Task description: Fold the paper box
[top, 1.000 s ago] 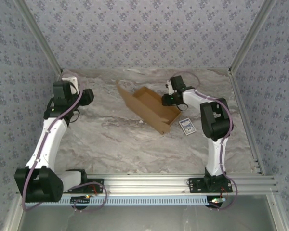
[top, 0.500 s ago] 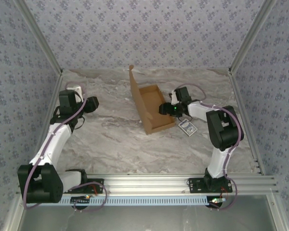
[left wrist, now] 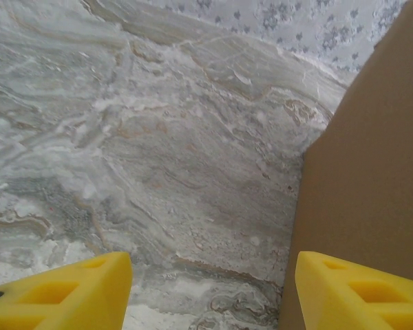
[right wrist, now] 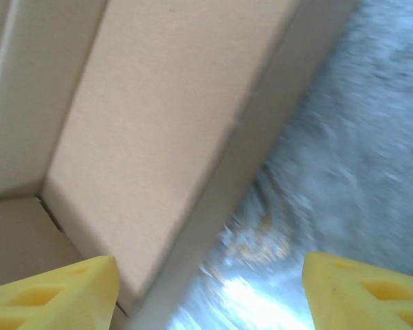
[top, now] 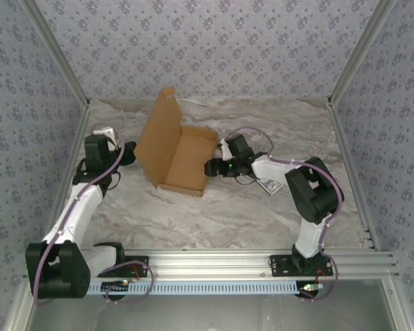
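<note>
1. the paper box (top: 186, 162) is seen on the marbled table (top: 193, 221), left of the middle and toward the far side. its shallow tray lies flat and its wide lid (top: 156, 134) is raised at a tilt on the left.
2. the left gripper (top: 126, 156) is held well above the table beside the lid's outer face, on the box's left.
3. in the left wrist view its yellow fingers (left wrist: 62, 292) are set wide apart. bare table is seen between them and nothing is gripped. plain cardboard rises just past the right-hand finger; whether it is touched cannot be told.
4. the right gripper (top: 208, 167) is placed at the tray's right wall.
5. in the right wrist view its fingers are spread wide. a corner of the box is framed between them, with one finger by the cardboard and the other over the table. no grip is seen; contact cannot be told, the picture being blurred.
6. a small dark white-bordered card (top: 268, 184) lies right of the box, partly covered by the right arm.
</note>
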